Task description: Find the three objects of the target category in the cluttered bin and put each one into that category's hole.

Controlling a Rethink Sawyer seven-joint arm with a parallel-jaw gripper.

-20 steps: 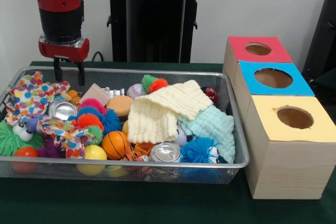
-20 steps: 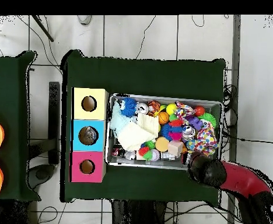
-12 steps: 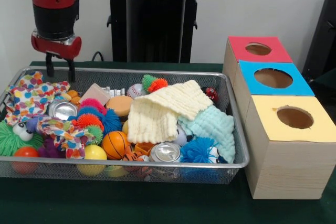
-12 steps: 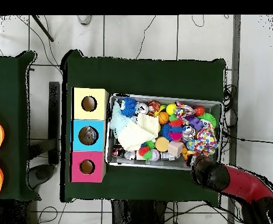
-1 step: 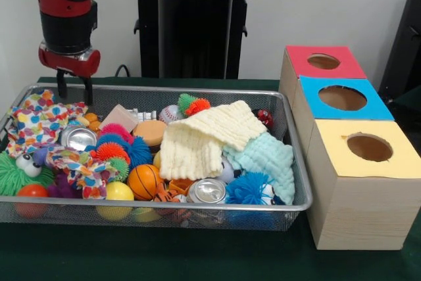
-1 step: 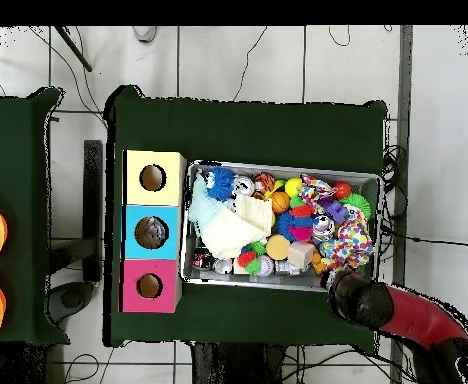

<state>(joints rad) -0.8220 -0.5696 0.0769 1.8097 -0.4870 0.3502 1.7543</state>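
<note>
Bin (image 5: 289,162), wire mesh, sits on green table (image 5: 197,255), packed w/ mixed items. Gripper (image 5: 74,90) hangs over bin's far-left corner in front view, two dark fingers spread w/ a clear gap, holding nothing, tips at approx rim level, just above the polka-dot cloth (image 5: 39,118). Overhead view: arm's red and black end (image 6: 363,300) sits at bin's lower-right corner.

Contents, working out from gripper:
- Polka-dot cloth bunched along left side; a second patterned strip runs toward bin front.
- Silver can (image 5: 77,138) lying in the cloth folds, end-on to camera.
- Spiky rubber balls, pink, orange, blue, clustered just right of can; green fuzzy toy w/ googly eye (image 5: 16,172) at front-left corner.
- Small basketball (image 5: 144,180) near front, yellow ball (image 5: 118,192) touching its left side.
- Cream waffle cloth (image 5: 204,137) draped over centre pile; mint cloth (image 5: 266,159) beside it on right, partly under it.
- Second can (image 5: 208,191) at front centre, blue spiky ball (image 5: 250,187) touching its right.
- Baseball (image 5: 170,113) and green-orange spiky ball (image 5: 191,104) by far wall.

Right of bin, well apart from gripper: three wooden boxes in a row, each w/ round hole on top: red (image 5: 323,61) farthest, blue (image 5: 342,98) middle, yellow (image 5: 370,147) nearest camera. Target category can't be told from views.
</note>
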